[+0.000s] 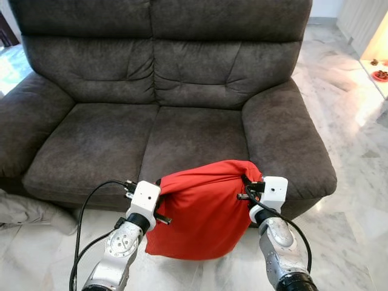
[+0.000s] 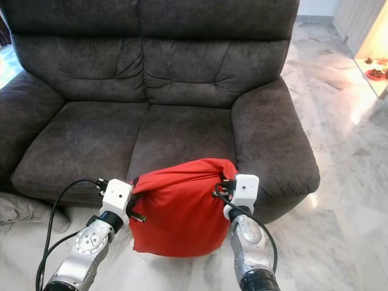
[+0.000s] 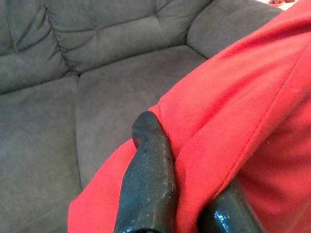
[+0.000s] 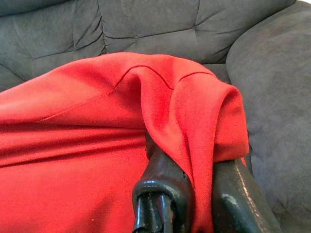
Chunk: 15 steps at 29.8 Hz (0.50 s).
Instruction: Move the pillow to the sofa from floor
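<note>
1. Left eye view shows my two arms holding a red pillow (image 1: 203, 209) up in the air, right in front of a dark grey sofa (image 1: 182, 79).
2. My left gripper (image 3: 187, 194) is pinched onto the pillow's left top corner. In the left wrist view I see red cloth squeezed between its two black fingers (image 3: 148, 184).
3. My right gripper (image 4: 194, 194) is pinched onto the right top corner. In the right wrist view a fold of red cloth hangs over and between its fingers (image 4: 163, 177).
4. The pillow's top edge is about level with the front edge of the seat cushions (image 1: 145, 142). Its bottom hangs down in front of the sofa, above the white marble floor (image 1: 351, 157).
5. Both seat cushions are bare, so there is lots of room to move there.
6. The right armrest (image 1: 285, 139) sits just beside my right gripper. The left armrest (image 1: 27, 118) is well apart from my left gripper.
7. A crumpled grey cloth (image 1: 30, 212) lies on the floor by the sofa's left front corner.
8. A black cable (image 1: 85, 212) loops beside my left arm.
9. I can't read any words or labels on the pillow or the sofa.
</note>
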{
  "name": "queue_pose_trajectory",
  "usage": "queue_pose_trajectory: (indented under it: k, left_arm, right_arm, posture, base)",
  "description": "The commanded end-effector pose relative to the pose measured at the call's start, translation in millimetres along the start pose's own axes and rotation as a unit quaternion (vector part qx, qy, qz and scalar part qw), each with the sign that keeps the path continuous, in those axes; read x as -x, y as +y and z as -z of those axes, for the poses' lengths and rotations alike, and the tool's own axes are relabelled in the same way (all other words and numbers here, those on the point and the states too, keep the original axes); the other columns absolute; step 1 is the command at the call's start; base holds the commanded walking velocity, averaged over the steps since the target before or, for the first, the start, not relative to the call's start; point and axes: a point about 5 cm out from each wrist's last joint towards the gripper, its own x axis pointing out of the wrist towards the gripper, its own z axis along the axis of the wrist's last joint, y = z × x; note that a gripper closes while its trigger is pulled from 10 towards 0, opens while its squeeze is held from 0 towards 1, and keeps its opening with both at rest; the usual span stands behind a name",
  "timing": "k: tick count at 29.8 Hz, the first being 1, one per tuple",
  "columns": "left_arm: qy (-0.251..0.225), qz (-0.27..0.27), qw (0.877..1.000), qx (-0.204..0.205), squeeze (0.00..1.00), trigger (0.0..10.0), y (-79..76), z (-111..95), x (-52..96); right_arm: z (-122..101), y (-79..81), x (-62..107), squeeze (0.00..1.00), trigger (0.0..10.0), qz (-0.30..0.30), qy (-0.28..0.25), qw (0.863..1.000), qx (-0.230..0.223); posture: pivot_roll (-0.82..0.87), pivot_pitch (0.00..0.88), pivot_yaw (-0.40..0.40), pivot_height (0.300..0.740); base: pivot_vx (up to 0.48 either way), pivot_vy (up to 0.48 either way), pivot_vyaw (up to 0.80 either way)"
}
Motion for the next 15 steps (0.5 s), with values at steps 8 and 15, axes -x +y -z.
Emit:
queue_pose_trajectory:
  k: [8, 15]
  left_arm:
    - [-0.079, -0.086, 0.993, -0.035, 0.00, 10.0, 46.8, -44.8, -8.4]
    - [-0.084, -0.087, 0.992, -0.035, 0.00, 10.0, 48.9, -51.8, -10.2]
  right_arm:
    - [-42.5, -40.2, -4.4, 0.00, 10.0, 0.102, -0.090, 0.990, -0.026]
    - [-46.2, -37.6, -5.3, 0.00, 10.0, 0.102, -0.101, 0.989, -0.027]
  posture:
    - [0.11, 0.161, 0.046, 0.740]
    - [0.11, 0.161, 0.047, 0.740]
  base:
    - [0.096, 0.000, -0.05]
    - [0.316, 0.000, -0.55]
